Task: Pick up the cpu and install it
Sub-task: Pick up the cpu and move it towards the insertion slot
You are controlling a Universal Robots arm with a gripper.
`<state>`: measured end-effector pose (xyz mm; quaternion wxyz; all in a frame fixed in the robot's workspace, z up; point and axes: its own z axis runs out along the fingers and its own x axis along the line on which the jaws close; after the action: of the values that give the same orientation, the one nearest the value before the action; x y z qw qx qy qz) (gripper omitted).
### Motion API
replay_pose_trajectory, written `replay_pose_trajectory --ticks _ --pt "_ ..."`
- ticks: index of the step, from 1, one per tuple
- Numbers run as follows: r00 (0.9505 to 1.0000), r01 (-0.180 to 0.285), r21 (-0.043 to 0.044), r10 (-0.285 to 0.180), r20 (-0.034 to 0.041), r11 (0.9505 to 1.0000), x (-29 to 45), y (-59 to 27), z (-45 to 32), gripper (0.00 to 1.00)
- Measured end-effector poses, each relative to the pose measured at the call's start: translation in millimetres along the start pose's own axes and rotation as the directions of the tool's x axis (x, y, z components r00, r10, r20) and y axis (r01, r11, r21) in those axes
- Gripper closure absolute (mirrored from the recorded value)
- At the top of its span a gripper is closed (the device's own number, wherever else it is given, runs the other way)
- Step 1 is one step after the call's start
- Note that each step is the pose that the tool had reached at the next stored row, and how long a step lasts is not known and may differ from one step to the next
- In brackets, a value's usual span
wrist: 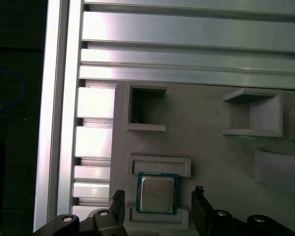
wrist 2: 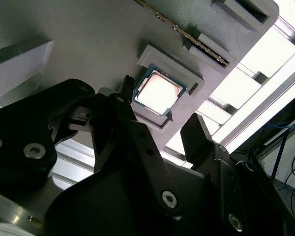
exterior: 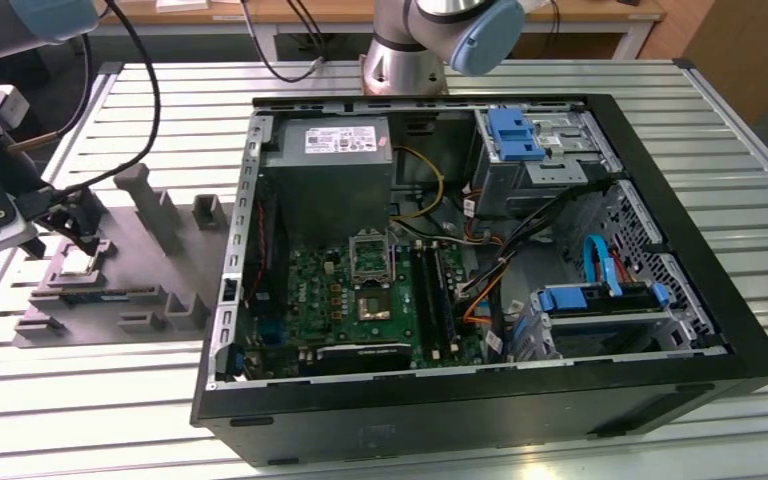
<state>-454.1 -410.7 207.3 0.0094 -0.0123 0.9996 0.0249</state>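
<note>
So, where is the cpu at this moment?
The cpu lies flat in a pocket of the grey tray, at the exterior view's left of the computer case, right under the open hand.

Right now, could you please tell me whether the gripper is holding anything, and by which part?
Nothing is held: the open fingers stand either side of the cpu, which lies seated in the tray.
</note>
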Motion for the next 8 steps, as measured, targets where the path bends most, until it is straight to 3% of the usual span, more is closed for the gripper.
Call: replay_pose_trajectory --ticks 8 --pt "1.0 -0.002 -0.0002 0.002 0.0004 1.0 0.0 -0.1 3.3 0.35"
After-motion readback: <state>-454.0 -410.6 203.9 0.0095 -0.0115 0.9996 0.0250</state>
